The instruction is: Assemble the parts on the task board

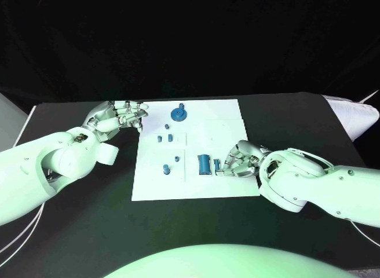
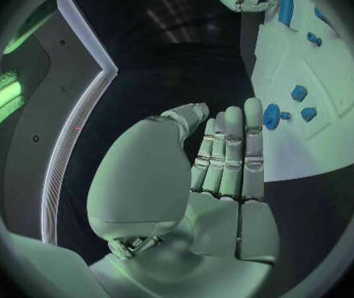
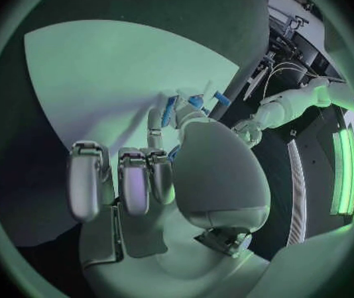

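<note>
Over the task board [image 1: 207,124], the right hand [image 1: 237,159] hovers closed beside a blue part [image 1: 218,165]; left hand [image 1: 116,117] hovers empty, fingers extended.

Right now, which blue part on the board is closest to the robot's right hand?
The small blue piece, lying beside the fingers of the right hand. The round blue piece sits at the far edge, and the small pegs lie farther left.

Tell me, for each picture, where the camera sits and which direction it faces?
Head view: on the robot's head, looking down at the task board; both arms enter.
Left wrist view: behind the left hand, facing across the table toward the board's edge.
Right wrist view: behind the right hand, facing the board; fingers near a blue part.
Shared: board, blue round part, right hand.
</note>
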{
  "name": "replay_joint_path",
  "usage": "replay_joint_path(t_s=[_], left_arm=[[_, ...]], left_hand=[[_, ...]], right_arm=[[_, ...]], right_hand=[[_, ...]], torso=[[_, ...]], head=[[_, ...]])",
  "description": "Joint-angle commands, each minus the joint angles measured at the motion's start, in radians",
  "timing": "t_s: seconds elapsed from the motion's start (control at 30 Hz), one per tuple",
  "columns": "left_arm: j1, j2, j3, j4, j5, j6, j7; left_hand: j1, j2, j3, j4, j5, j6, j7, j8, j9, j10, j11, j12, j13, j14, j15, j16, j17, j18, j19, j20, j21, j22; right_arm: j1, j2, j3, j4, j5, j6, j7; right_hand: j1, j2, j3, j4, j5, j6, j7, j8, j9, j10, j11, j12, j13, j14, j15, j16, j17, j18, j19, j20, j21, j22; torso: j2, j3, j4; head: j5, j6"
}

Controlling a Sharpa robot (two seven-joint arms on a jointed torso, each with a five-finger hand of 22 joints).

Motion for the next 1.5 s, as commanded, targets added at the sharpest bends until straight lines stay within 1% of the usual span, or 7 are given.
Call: replay_joint_path(t_s=[0.03, 0.47, 0.77, 1.0, 1.2, 1.37, 1.5], left_arm=[[-0.001, 0.001, 0.001, 0.003, 0.002, 0.015, 0.005], [-0.001, 0.002, 0.001, 0.002, 0.002, 0.015, 0.006], [-0.001, 0.008, 0.001, -0.005, 0.004, 0.011, 0.011], [-0.001, 0.014, 0.001, -0.009, 0.005, 0.010, 0.014], [-0.001, 0.023, 0.001, -0.013, 0.012, -0.001, 0.023], [-0.002, 0.042, 0.000, -0.024, 0.028, -0.054, 0.052], [-0.002, 0.062, 0.000, -0.046, 0.046, -0.117, 0.082]], left_hand=[[0.010, 0.001, 0.001, -0.003, 0.001, 0.006, 0.001, 0.005, -0.001, -0.005, -0.001, 0.005, 0.001, 0.001, -0.005, 0.001, -0.001, 0.006, 0.007, 0.002, -0.001, 0.000], [0.011, 0.002, 0.002, -0.004, 0.001, 0.006, 0.001, 0.005, -0.001, -0.006, -0.001, 0.006, 0.002, 0.001, -0.005, 0.000, -0.001, 0.006, 0.007, 0.001, -0.001, 0.000], [0.010, 0.001, 0.001, -0.003, 0.000, 0.005, 0.002, 0.005, -0.002, -0.006, -0.001, 0.006, 0.002, 0.000, -0.005, 0.000, -0.002, 0.006, 0.007, 0.002, -0.001, 0.000], [0.010, 0.001, 0.001, -0.003, 0.000, 0.005, 0.002, 0.005, -0.002, -0.007, -0.001, 0.006, 0.002, 0.000, -0.005, 0.000, -0.002, 0.006, 0.006, 0.002, -0.002, 0.000], [0.006, -0.001, -0.001, 0.000, 0.000, 0.004, 0.002, 0.004, -0.002, -0.008, 0.000, 0.008, 0.003, -0.004, -0.004, -0.003, -0.003, 0.006, 0.003, 0.002, -0.003, 0.000], [-0.004, -0.008, -0.005, 0.012, -0.002, -0.001, 0.005, 0.004, -0.006, -0.027, 0.005, 0.001, -0.001, -0.038, 0.005, -0.024, -0.011, 0.004, -0.025, 0.010, -0.026, -0.010], [-0.007, -0.016, 0.000, 0.034, -0.004, -0.007, 0.008, 0.011, -0.010, -0.036, 0.021, -0.050, -0.036, -0.130, 0.033, -0.153, -0.072, 0.000, -0.125, 0.038, -0.126, -0.057]], right_arm=[[-0.002, 0.006, 0.000, -0.013, -0.032, 0.022, -0.002], [-0.003, 0.002, 0.000, -0.021, -0.017, -0.028, 0.027], [0.006, -0.027, 0.012, -0.017, 0.097, -0.163, 0.174], [0.015, -0.015, 0.016, -0.036, 0.101, -0.161, 0.196], [0.017, 0.002, 0.017, -0.056, 0.114, -0.202, 0.231], [0.020, 0.031, 0.019, -0.146, 0.347, -0.271, 0.466], [0.027, 0.069, 0.026, -0.259, 0.612, -0.251, 0.684]], right_hand=[[0.010, 0.006, -0.006, 0.002, -0.007, 0.004, 0.000, 0.007, -0.001, 0.101, -0.007, 0.000, 0.260, 0.106, -0.005, 0.006, 0.263, -0.016, 0.073, -0.007, 0.002, 0.199], [0.012, 0.010, -0.014, 0.005, 0.010, 0.006, -0.001, 0.008, -0.004, 0.101, -0.008, 0.000, 0.260, 0.106, -0.006, 0.006, 0.263, -0.015, 0.073, -0.008, 0.000, 0.199], [-0.062, 0.031, -0.120, 0.002, 0.125, -0.028, 0.012, 0.001, -0.012, 0.078, 0.003, -0.053, 0.236, 0.106, 0.002, 0.006, 0.263, 0.000, 0.054, -0.002, -0.083, 0.167], [0.031, 0.034, -0.147, 0.004, 0.044, -0.009, 0.000, 0.039, 0.003, 0.083, -0.007, -0.041, 0.241, 0.106, -0.006, 0.006, 0.263, -0.003, 0.060, -0.007, -0.073, 0.172], [0.041, 0.047, -0.139, 0.004, 0.039, -0.029, 0.004, 0.037, 0.002, 0.075, -0.004, -0.061, 0.232, 0.106, -0.005, 0.006, 0.263, 0.002, 0.055, -0.008, -0.097, 0.163], [0.109, 0.078, -0.100, -0.001, 0.098, -0.110, 0.040, -0.012, -0.022, -0.022, 0.026, -0.257, 0.139, 0.077, 0.019, -0.067, 0.161, 0.052, -0.017, 0.012, -0.402, 0.034], [0.181, 0.080, -0.036, 0.000, 0.100, -0.146, 0.062, -0.031, -0.031, -0.225, 0.047, -0.633, -0.072, -0.026, 0.040, -0.307, -0.090, 0.125, -0.154, 0.034, -0.942, -0.235]], torso=[[0.000, -0.0002, 0.0004], [-0.001, -0.0004, 0.0002], [-0.004, -0.0026, -0.0003], [0.000, -0.0006, 0.0008], [-0.004, -0.0029, -0.0001], [-0.015, -0.0083, -0.0024], [-0.024, -0.0106, -0.0026]], head=[[-0.001, -0.002], [0.000, 0.002], [-0.003, 0.014], [0.000, 0.018], [0.002, 0.030], [0.004, 0.057], [0.007, 0.085]])
